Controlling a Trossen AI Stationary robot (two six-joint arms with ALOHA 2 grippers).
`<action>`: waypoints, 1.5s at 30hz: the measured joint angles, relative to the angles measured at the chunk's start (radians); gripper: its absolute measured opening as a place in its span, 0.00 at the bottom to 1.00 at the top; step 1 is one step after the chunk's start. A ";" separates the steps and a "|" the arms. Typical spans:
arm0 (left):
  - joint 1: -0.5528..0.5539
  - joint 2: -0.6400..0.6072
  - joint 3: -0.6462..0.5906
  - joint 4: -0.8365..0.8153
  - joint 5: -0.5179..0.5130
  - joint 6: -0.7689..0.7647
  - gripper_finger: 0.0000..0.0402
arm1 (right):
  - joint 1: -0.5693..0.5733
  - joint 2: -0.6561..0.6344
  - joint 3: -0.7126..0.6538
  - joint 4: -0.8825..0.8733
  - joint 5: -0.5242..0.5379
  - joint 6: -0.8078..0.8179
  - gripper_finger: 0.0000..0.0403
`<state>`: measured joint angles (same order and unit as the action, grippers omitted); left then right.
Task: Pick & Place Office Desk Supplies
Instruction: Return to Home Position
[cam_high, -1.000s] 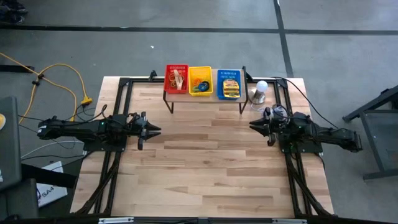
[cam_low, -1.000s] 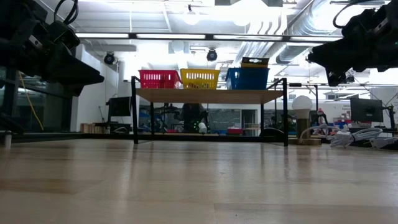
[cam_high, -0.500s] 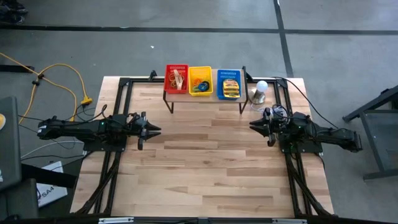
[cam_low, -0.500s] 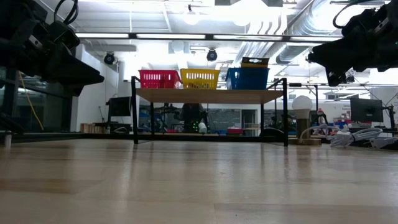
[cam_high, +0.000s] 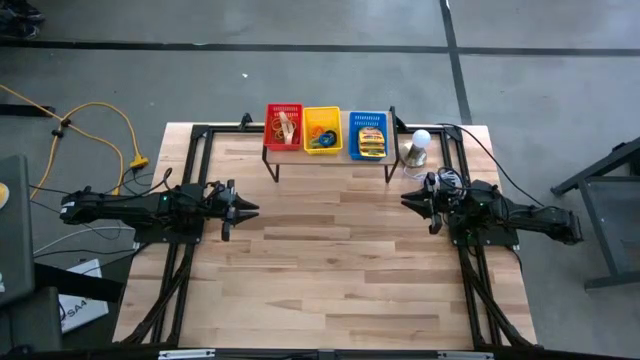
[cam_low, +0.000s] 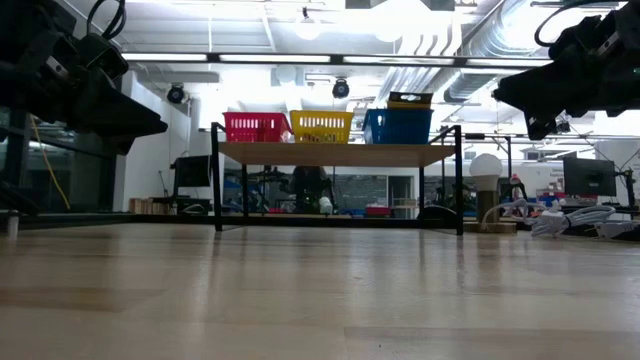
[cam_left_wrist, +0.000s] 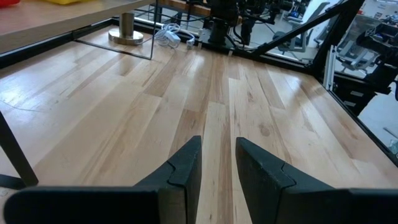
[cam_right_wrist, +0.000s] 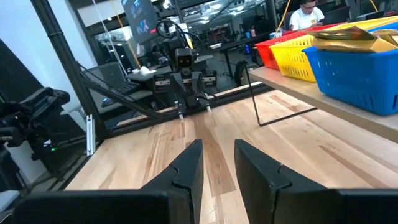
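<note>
Two dark arms lie low over the bench (cam_high: 330, 270), one along each side edge, both pointing inward across bare, pale wood planks.

At the left edge, about midway down, we see the left gripper (cam_high: 243, 208). In its wrist view its two black, wedge-shaped fingers (cam_left_wrist: 186, 163) stand slightly apart, with a narrow strip of wood showing between them and nothing held.

Along the bench's far edge stands a low shelf (cam_low: 340, 154), a light wooden board on thin black metal legs. Three small plastic bins with mesh walls sit on it in a row, close together. The red bin (cam_low: 255, 128) is at the shelf's left end and holds the thin tan and orange rubber bands (cam_high: 285, 124), lying in a loose heap. The yellow bin (cam_low: 321, 127) in the middle holds the little rings (cam_high: 322, 139); we make out blue among them, but the rest is too small to tell. The blue bin (cam_low: 398, 126) at the right end holds the flat yellow-and-green crayon boxes (cam_high: 371, 141), stacked so that the top one rises above the rim.

Just right of the shelf, near the far right corner, a round white bulb (cam_high: 421, 139) stands on a shiny metal base (cam_high: 413, 156). A tangle of thin white wire (cam_left_wrist: 175, 36) lies beside it.

At the right edge we see the right gripper (cam_high: 410, 200). Its fingers (cam_right_wrist: 188, 163) are likewise a little apart and empty.
</note>
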<state>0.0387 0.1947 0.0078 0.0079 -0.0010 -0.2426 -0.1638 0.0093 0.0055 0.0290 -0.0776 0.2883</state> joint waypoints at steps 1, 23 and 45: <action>0.000 0.000 0.000 0.000 0.000 0.000 0.24 | 0.000 0.000 0.000 0.000 0.000 0.000 0.20; 0.000 0.000 0.000 0.000 0.000 0.000 0.24 | 0.000 0.000 0.000 0.003 0.000 -0.001 0.20; 0.000 -0.047 0.000 0.046 0.225 0.057 0.24 | 0.000 0.001 0.000 0.004 0.000 -0.001 0.20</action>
<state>0.0391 0.1478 0.0078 0.0543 0.2239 -0.1856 -0.1638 0.0101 0.0055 0.0330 -0.0776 0.2871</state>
